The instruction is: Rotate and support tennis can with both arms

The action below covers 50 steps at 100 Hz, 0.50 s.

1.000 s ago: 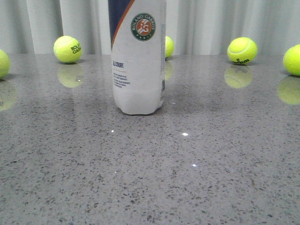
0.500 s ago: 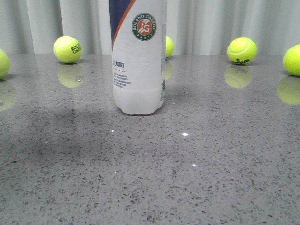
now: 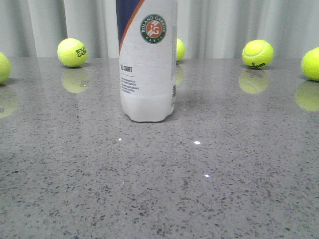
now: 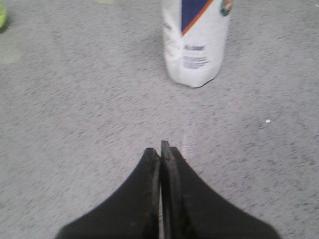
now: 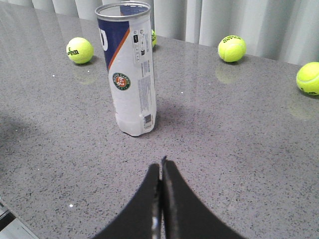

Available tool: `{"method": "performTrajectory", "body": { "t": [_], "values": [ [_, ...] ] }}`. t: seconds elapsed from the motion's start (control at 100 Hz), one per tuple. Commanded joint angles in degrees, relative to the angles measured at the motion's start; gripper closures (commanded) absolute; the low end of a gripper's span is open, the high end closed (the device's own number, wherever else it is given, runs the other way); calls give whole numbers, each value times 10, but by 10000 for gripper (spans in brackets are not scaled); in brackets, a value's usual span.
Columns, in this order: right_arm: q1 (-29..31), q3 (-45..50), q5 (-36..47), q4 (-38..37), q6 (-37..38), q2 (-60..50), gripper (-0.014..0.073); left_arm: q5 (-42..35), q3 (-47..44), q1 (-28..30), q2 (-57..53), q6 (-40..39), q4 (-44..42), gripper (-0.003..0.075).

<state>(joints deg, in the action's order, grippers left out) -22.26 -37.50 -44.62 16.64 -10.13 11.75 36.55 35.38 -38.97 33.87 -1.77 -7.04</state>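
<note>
The tennis can (image 3: 148, 64) stands upright on the grey table, white with a navy band, an orange stripe and the round Roland Garros badge. Its top runs out of the front view. It shows whole in the right wrist view (image 5: 129, 69), open end up, and in part in the left wrist view (image 4: 195, 42). My left gripper (image 4: 160, 149) is shut and empty, well short of the can. My right gripper (image 5: 160, 167) is shut and empty, also apart from the can. Neither gripper shows in the front view.
Yellow-green tennis balls lie along the back of the table by the curtain: one at left (image 3: 72, 52), one behind the can (image 3: 180, 49), one at right (image 3: 257, 54), and one at each side edge (image 3: 311, 63). The table's near edge shows in the right wrist view (image 5: 10, 224).
The can has shifted very slightly to the right and down in the front view. A dark shadow on the table at the left, seen earlier, is gone.
</note>
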Motion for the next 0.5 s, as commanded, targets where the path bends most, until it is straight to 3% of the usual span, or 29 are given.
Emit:
{"method": "performTrajectory", "body": {
  "t": [0.0, 0.19, 0.31, 0.49],
  "values": [
    [3, -14, 40, 8, -3, 7, 653, -36, -4, -3, -27, -24, -51, 739],
    [3, -14, 40, 8, -3, 7, 653, -39, -36, 8, -68, -72, -107, 739],
    [3, -14, 40, 8, -3, 7, 653, -63, -64, 66, -93, -122, -111, 739],
    [3, -14, 40, 8, -3, 7, 653, -220, -149, 173, -142, -122, -103, 739]
  ]
}}
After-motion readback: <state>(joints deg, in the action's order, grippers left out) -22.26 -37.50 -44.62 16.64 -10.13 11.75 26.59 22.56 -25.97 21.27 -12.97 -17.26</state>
